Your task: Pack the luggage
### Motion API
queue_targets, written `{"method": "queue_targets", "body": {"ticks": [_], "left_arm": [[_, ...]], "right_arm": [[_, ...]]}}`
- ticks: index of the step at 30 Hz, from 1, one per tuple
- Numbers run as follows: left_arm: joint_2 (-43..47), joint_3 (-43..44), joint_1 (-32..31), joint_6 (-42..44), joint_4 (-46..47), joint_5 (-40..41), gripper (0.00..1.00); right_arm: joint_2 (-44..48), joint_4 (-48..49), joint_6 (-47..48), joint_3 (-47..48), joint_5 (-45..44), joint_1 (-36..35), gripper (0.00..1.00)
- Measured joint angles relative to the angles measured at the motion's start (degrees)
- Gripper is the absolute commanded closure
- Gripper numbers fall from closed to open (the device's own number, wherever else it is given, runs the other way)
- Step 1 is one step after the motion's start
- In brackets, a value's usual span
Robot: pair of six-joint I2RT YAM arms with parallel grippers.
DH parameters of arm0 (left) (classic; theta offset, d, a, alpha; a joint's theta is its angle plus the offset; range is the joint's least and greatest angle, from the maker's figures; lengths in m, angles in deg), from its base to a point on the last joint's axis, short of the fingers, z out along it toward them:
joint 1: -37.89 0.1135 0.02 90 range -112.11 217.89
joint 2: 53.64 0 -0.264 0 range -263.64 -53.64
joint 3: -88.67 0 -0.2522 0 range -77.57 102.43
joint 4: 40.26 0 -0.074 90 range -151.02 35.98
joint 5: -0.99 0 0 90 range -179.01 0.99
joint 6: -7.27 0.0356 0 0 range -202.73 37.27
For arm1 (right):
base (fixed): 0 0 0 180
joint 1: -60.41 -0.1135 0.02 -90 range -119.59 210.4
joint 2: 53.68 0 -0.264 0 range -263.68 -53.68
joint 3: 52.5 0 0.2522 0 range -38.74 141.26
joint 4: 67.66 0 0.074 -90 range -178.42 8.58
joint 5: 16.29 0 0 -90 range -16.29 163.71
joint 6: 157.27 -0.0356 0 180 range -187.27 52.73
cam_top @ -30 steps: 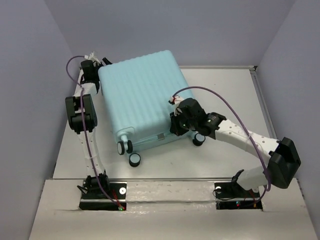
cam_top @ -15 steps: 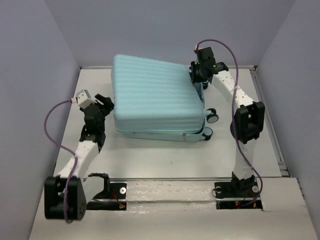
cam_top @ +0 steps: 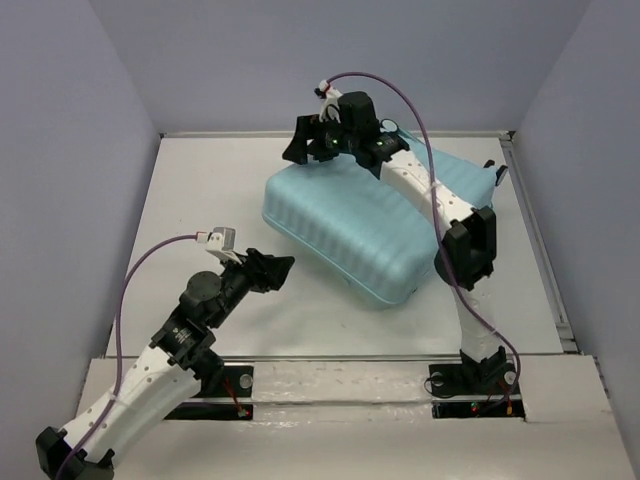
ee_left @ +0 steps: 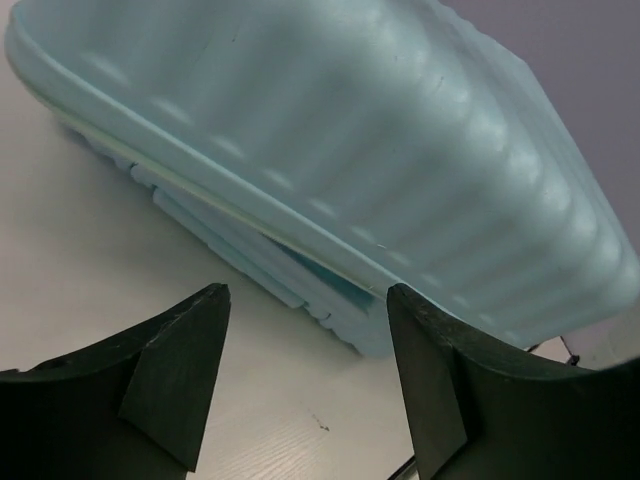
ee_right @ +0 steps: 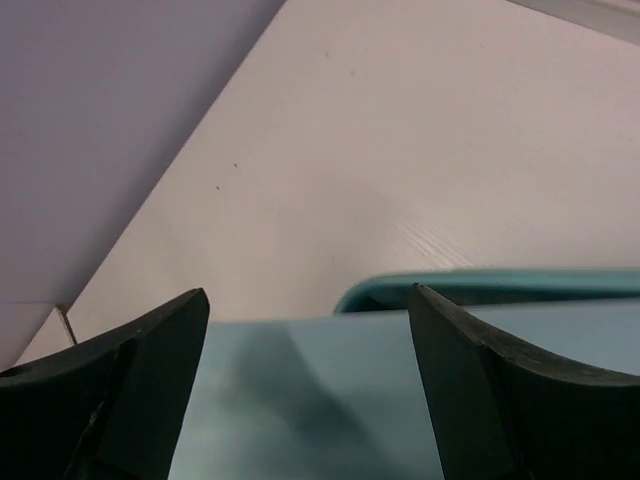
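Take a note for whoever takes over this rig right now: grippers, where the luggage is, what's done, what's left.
Left gripper: open, empty, just short of the luggage's near-left side.
Right gripper: open, empty, above the luggage's far-left corner.
Luggage: lying flat, slantwise on the table.
Done: the shells are folded nearly together.
Left: the left wrist view shows a narrow gap at the seam, so it likely needs pressing shut. Whether it is zipped cannot be seen.

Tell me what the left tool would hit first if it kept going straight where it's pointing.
Probably the suitcase: the left tool aims at its near side, open, with only bare table between them, though depth is hard to judge.
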Motion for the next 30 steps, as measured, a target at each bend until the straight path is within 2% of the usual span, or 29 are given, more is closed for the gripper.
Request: {"method": "queue_targets", "body": {"ticks": [2,3,4,5,6,10,13,15,16,18,22,26,30], "left_arm": [[0.04,1.53,0.0,0.09,-3.15,2.12,0.17],[-0.22,2.97,-0.04,0.35,-4.39,4.0,0.15],[-0.52,4.17,-0.04,0.76,-4.79,5.31,0.14],[-1.9,6.97,-0.04,1.22,-6.21,7.8,0.11],[-3.08,9.07,-0.04,1.81,-6.78,9.94,0.1],[-16.44,24.61,1.2,4.68,-5.88,17.38,0.08],[-26.97,33.46,5.66,5.64,-3.87,15.65,0.07],[-35.21,39.04,11.58,5.38,-2.67,11.34,0.08],[-38.64,41.75,14.05,5.16,-1.81,9.79,0.09],[-49.27,48.61,19.82,4.57,-1.68,3.87,0.09],[-69.57,63.43,25.24,3.67,-3.74,-4.7,0.11],[-88.13,82.64,27.52,3.82,-10.45,-11.54,0.14],[-98.27,90.55,27.74,3.82,-13.68,-16.83,0.14]], "right_arm": [[7.1,1.14,0.7,-9.03,-1.51,1.01,0.37],[11.47,1.99,1.03,-14.43,-3.76,1.73,0.64],[15.3,1.53,1.6,-18.45,-5.53,2.27,0.8],[19.32,1.53,1.4,-22.18,-7.17,2.78,0.91],[25.49,2.58,1.49,-28.68,-10.86,3.58,0.93],[44.57,3.67,1.07,-43.95,-23.8,6.69,0.93],[57.22,4.61,-1.81,-54.34,-31.76,11.61,0.93],[63.43,6.36,-5.09,-62.01,-35.39,18.51,0.93],[64.28,6.69,-5.79,-63.78,-35.98,20.04,0.93],[67.19,6.82,-9.09,-71.87,-38.47,27.69,0.93],[65.75,7.45,-14.45,-81.85,-40.76,38.03,0.93],[60.98,7.13,-17.05,-85.5,-38.12,40.48,0.93],[57.18,9.94,-17.09,-85.64,-34.05,41.0,0.93]]}}
